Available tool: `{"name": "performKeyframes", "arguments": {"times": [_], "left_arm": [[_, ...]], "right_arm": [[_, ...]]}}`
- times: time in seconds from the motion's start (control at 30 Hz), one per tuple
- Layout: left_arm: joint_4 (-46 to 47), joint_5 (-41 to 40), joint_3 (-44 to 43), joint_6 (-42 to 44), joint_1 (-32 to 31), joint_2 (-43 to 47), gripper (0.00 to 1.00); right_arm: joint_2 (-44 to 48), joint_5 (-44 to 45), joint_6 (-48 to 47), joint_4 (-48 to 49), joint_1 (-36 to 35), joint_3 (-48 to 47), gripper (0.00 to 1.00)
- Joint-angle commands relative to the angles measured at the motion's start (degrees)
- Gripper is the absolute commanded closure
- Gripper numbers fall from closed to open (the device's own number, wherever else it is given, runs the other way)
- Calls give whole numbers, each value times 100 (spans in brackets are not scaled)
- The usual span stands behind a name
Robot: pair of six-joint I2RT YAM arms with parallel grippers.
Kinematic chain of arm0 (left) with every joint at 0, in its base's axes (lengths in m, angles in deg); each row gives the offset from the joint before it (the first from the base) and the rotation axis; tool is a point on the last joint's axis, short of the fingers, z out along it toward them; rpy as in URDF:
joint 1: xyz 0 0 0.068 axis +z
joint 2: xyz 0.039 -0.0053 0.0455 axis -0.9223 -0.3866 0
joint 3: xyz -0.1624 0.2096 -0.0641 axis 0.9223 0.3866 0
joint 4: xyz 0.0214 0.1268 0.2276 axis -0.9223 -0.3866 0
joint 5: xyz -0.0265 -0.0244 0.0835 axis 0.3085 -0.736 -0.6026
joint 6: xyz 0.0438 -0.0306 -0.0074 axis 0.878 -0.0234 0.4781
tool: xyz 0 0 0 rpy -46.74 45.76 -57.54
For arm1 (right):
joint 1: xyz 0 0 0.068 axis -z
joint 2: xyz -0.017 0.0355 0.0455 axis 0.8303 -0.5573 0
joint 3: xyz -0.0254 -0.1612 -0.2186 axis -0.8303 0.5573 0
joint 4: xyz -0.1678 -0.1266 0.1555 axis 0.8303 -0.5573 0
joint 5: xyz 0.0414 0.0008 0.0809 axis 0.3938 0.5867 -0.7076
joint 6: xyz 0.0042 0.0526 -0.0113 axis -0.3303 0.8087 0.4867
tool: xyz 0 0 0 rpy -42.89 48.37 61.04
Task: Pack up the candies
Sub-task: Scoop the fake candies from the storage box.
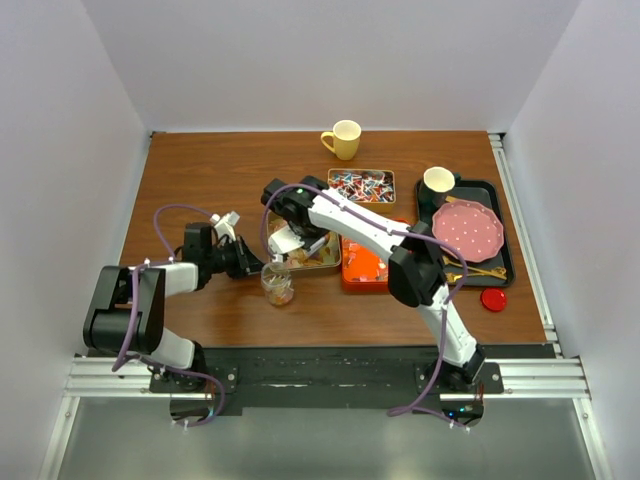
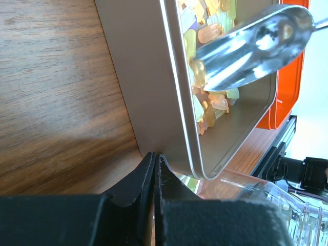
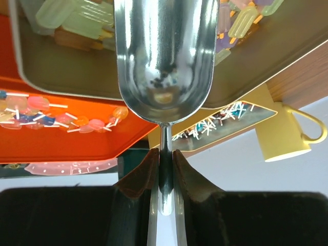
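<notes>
Clamped tight in the right gripper (image 3: 164, 156) is the thin handle of a polished metal scoop (image 3: 164, 61), whose bowl looks empty and hangs just over the pastel candies (image 3: 77, 20). These lolly-shaped yellow, orange and pink pieces lie heaped in a shallow tin tray (image 2: 148, 77). Beside it is an orange tray (image 3: 51, 146) holding round stick candies (image 3: 31, 110). Farther back, a second tin holds red, blue and white wrapped ones (image 1: 360, 185).

By my reading, the step in hand is scooping from the pastel heap. The next move calls for pushing the scoop's lip under the pieces and lifting it level. The load then has to be carried to the clear jar (image 1: 278, 284), which stands just in front of the tin and already holds a few pieces. Its mouth is narrow, so the pour needs a slow tilt.

With its fingers pressed together on nothing, the left gripper (image 2: 155, 158) sits at the tin's near corner; whether it touches the tin I cannot tell. It could steady the jar.

A yellow mug (image 1: 343, 139) stands behind the trays. No brand, label or writing is readable anywhere.
</notes>
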Motion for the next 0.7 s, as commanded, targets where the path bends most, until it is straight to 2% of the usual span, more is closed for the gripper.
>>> {"name": "performKeyframes", "arguments": {"times": [0.0, 0.17, 0.43, 0.67], "left_arm": [[454, 428, -134, -153, -84, -46, 94], [507, 445, -169, -180, -84, -99, 94], [648, 533, -274, -338, -84, -301, 96], [648, 603, -371, -382, -84, -363, 96]], "right_arm": [[-427, -391, 434, -271, -178, -559, 100], [-559, -496, 522, -157, -310, -735, 100], [-691, -1277, 1041, 97, -336, -788, 100], [-375, -1735, 1155, 1020, -354, -121, 100]]}}
